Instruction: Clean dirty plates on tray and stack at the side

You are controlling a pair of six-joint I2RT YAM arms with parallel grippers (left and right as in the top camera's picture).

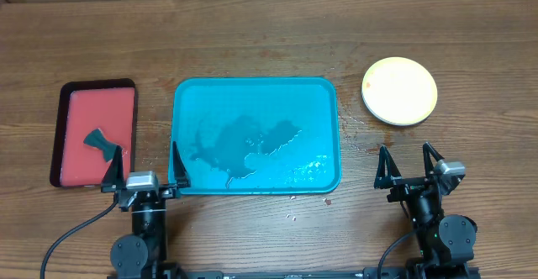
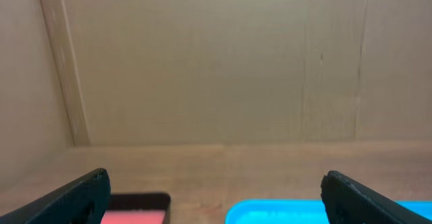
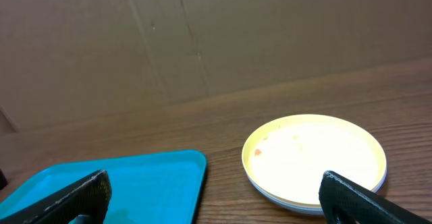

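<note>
The plates [image 1: 399, 91] sit nested in one stack on the bare tabletop [image 1: 252, 27], at about 2 o'clock from the tray [image 1: 185, 94] and well apart from it. The yellow-green one lies on top. The right wrist view shows a paler rim beneath it, though I cannot count the plates under it. A small orange speck [image 3: 258, 152] shows near the top plate's rim at 9 o'clock.

The tray holds no plates, only a thin film of water pooled across its middle.

Both arms are along the near edge. The left gripper [image 1: 145, 144] is spread wide and empty at 7 o'clock from the tray. The right gripper [image 1: 404, 146] is likewise spread and empty, just short of the stack at its 6 o'clock.

At 9 o'clock from the tray lies a red tray [image 1: 59, 136] with a dark bow-shaped piece [image 1: 102, 142] on it.

The plates look like light, stiff plastic: unlikely to break, but smooth and probably slick if damp. The flat centre offers nothing to pinch, so the hold belongs on the raised rim at 6 o'clock, one finger over and one under. Nested plates may cling, so the top one could drag its neighbour along.
</note>
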